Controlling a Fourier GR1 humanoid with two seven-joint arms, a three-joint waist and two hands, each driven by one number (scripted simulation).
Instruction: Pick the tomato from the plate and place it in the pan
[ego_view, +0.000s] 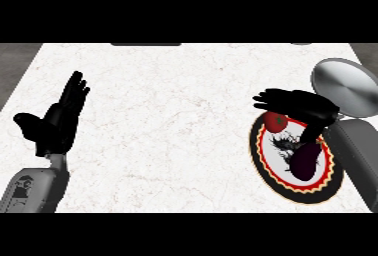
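So the right hand (299, 106) is hovering over the plate (267, 167) near the worktop's right edge, fingers stretched out fairly straight, holding nothing. The tomato (275, 121) sits on the far end of that plate, half tucked under the fingers, and I can't tell if they're touching it yet. There's also a dark purple thing on the same plate, looks like an eggplant (305, 160), closer to the near edge. The pan (345, 87) is just past the plate, by the far right corner. I'd say it's the reach-and-grasp step: next the fingers need to curl round the tomato, lift, then a short hop over to the pan. The left hand (53, 125) is resting open by the left edge.
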